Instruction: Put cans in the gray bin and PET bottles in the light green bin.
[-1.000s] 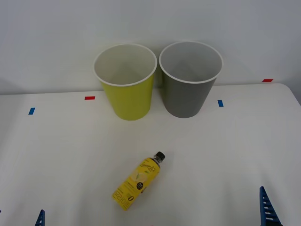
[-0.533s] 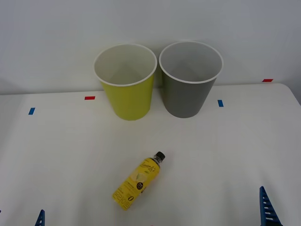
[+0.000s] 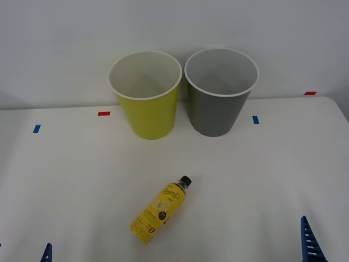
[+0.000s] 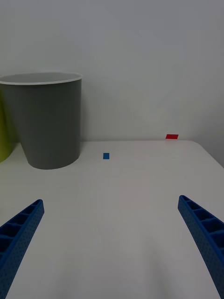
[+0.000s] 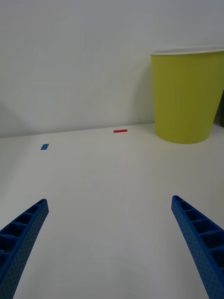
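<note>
A small plastic PET bottle (image 3: 159,210) with a yellow wrap label and black screw cap lies on its side on the white tabletop (image 3: 262,180), near the front, cap pointing toward the bins. Well behind it stand the tall tapered yellow-green light green bin (image 3: 146,95) and the dark gray bin (image 3: 220,91), just beside each other, mouths up to receive drops. The left gripper (image 5: 109,247) and right gripper (image 4: 109,245) hover low at the near edge, fingers spread wide and empty. Both bins look empty, though their floors are partly hidden.
</note>
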